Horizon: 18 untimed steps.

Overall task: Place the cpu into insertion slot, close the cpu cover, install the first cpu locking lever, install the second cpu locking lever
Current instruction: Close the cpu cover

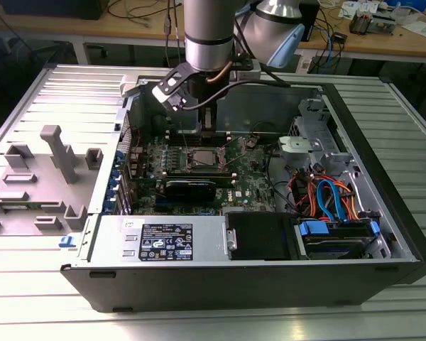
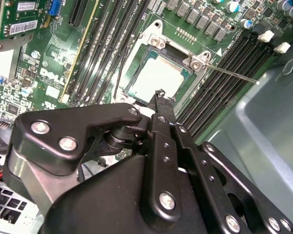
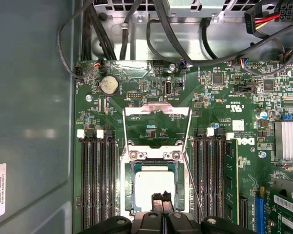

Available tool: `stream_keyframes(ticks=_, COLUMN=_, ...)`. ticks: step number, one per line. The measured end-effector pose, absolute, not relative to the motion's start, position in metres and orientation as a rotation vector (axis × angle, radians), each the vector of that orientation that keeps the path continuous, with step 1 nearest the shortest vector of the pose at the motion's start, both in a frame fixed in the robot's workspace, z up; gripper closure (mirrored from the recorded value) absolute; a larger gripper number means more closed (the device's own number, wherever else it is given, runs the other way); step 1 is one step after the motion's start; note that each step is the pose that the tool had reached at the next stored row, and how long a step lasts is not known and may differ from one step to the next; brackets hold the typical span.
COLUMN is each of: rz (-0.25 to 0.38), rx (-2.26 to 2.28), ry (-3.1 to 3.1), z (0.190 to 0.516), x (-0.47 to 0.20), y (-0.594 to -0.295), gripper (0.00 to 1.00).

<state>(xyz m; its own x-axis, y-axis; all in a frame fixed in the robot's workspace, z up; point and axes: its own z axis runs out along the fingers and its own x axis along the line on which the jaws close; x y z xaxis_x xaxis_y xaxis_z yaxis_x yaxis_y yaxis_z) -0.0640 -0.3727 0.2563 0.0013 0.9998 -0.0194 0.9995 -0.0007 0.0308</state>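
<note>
Gripper (image 3: pixel 162 197) fingers pressed together, holding nothing, tips over one edge of the cpu (image 3: pixel 149 185), chip lying flat in the insertion slot (image 3: pixel 129 191)

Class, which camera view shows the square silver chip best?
The second wrist view: the chip is close and mostly uncovered. In the first wrist view the gripper overlaps it; in the exterior view it is distant.

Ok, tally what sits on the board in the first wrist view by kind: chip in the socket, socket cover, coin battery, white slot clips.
Chip: 1
Cover: 1
Coin battery: 1
White slot clips: 4
Total: 7
</note>
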Motion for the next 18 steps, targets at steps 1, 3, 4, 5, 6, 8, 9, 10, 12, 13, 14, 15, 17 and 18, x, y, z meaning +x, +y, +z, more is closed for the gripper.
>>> stream_keyframes(ticks=1, rz=0.012, rx=2.197, ry=2.195, z=0.2571, x=-0.064, y=-0.3727, gripper=0.89)
stream_keyframes(ticks=3, rz=0.012, rx=2.197, ry=2.195, z=0.2579, x=-0.064, y=-0.3727, gripper=0.89)
stream_keyframes(ticks=4, rz=0.013, rx=2.197, ry=2.195, z=0.2583, x=-0.064, y=-0.3727, gripper=0.89)
stream_keyframes(ticks=5, rz=0.013, rx=2.197, ry=2.195, z=0.2584, x=-0.064, y=-0.3727, gripper=0.89)
stream_keyframes(ticks=6, rz=0.012, rx=2.197, ry=2.195, z=0.2589, x=-0.064, y=-0.3727, gripper=0.89)
stream_keyframes(ticks=8, rz=0.012, rx=2.197, ry=2.195, z=0.2597, x=-0.064, y=-0.3727, gripper=0.89)
stream_keyframes(ticks=9, rz=0.012, rx=2.197, ry=2.195, z=0.2601, x=-0.064, y=-0.3727, gripper=0.89)
stream_keyframes(ticks=10, rz=0.012, rx=2.197, ry=2.195, z=0.2608, x=-0.064, y=-0.3727, gripper=0.89)
stream_keyframes(ticks=12, rz=0.013, rx=2.198, ry=2.195, z=0.2615, x=-0.0639, y=-0.3727, gripper=0.89)
stream_keyframes(ticks=13, rz=0.013, rx=2.198, ry=2.195, z=0.2618, x=-0.0639, y=-0.3727, gripper=0.89)
stream_keyframes(ticks=14, rz=0.012, rx=2.197, ry=2.195, z=0.2623, x=-0.0639, y=-0.3727, gripper=0.89)
stream_keyframes(ticks=15, rz=0.012, rx=2.197, ry=2.195, z=0.263, x=-0.0639, y=-0.3727, gripper=0.89)
stream_keyframes(ticks=17, rz=0.012, rx=2.197, ry=2.195, z=0.2652, x=-0.0639, y=-0.3727, gripper=0.89)
stream_keyframes(ticks=18, rz=0.012, rx=2.197, ry=2.195, z=0.2662, x=-0.0639, y=-0.3727, gripper=0.89)
